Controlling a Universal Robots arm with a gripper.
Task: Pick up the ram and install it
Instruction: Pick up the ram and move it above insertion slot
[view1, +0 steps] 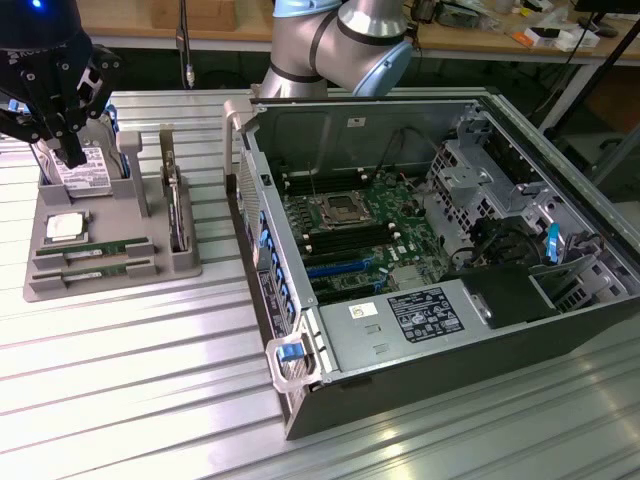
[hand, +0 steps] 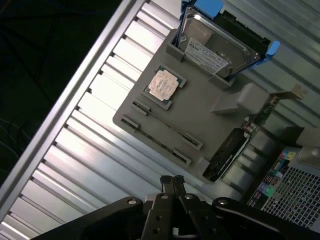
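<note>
We are looking at a ribbed metal table (view1: 120, 400) carrying an open computer case (view1: 380, 105), its board and slots facing up. On the exterior view's left a grey tray (view1: 115, 215) is sitting close beside the case. The gripper (view1: 70, 155) is hanging above the tray's far end, over the hard drive (view1: 85, 175). Its jaws are pressed together and pinching nothing, as the wrist view is showing (hand: 171, 181). A square chip (view1: 65, 227) is lying mid-tray. The ram (view1: 92, 249) is resting on edge in a slot at the tray's near end, untouched, apart from the gripper.

We are judging this as the approach before pick-up. Taking the ram is going to call for spread jaws lined up across its thin edge.
</note>
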